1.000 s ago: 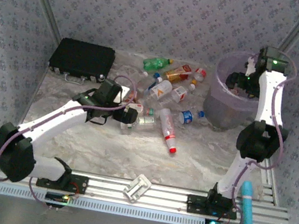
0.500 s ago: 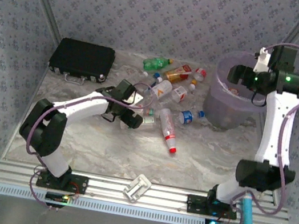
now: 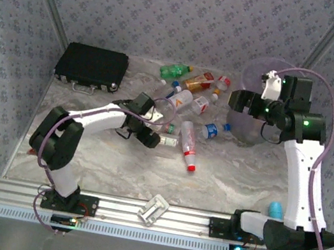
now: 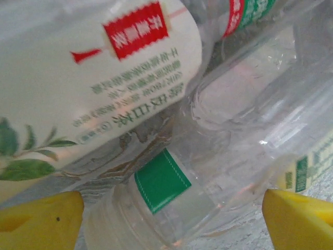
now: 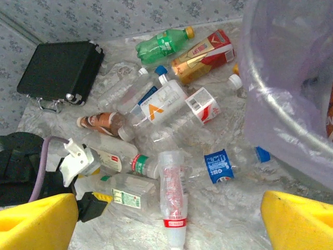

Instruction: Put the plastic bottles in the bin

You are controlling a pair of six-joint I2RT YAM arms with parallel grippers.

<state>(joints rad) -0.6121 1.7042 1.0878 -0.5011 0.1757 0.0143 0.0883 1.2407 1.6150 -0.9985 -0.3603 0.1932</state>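
Left gripper (image 3: 149,136) spread around a clear green-labelled bottle (image 4: 208,172).
The jaws seem not to press it. Right gripper (image 3: 239,101), spread and empty, hangs beside the pale-purple bin (image 3: 252,128); the other plastic bottles (image 3: 192,100) lie left of it.

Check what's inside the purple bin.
Through the wall of the round translucent pale-purple plastic bin, an orange-red patch shows, but I can't identify it. From above, the right gripper and its arm cover part of the bin.
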